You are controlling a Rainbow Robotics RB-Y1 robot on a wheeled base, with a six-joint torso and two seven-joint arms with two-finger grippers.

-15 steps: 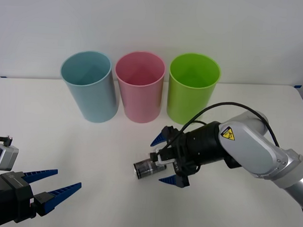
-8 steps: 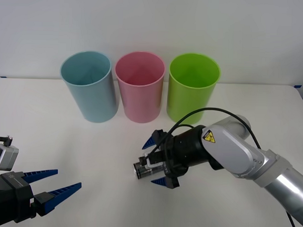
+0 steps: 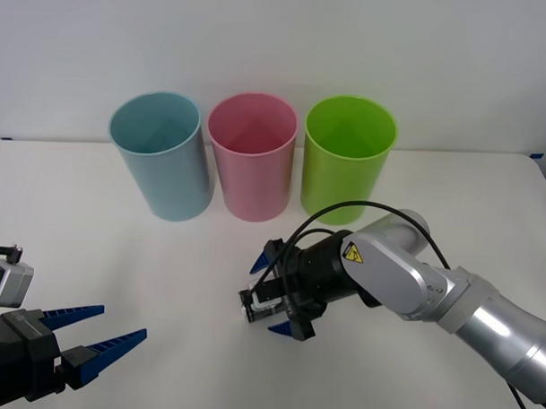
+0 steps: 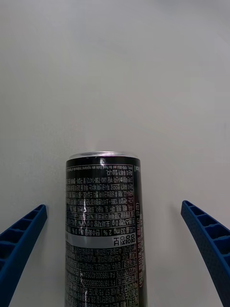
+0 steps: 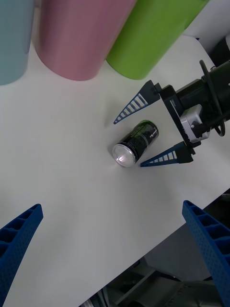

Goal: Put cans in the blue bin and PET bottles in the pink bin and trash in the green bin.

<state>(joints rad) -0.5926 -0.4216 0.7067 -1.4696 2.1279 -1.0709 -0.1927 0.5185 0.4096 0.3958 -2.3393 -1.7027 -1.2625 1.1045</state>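
While the left gripper (image 3: 93,342) idled open, the right gripper (image 3: 276,293) straddled the can (image 5: 134,142), fingers wide; closing squarely across its side looked wisest.

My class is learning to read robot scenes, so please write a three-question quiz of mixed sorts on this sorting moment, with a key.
1. True or false: the can stands upright on the table.
2. Multiple choice: the right claw is (A) shut on the can, (B) open with a finger on either side of the can, (C) above the green bin.
3. From the robot's left to right, name the order of the bins.

Key
1. False: it lies on its side.
2. B: both fingers stand clear of the can.
3. The blue bin, the pink bin, the green bin. The left claw waits open near the table's front edge.
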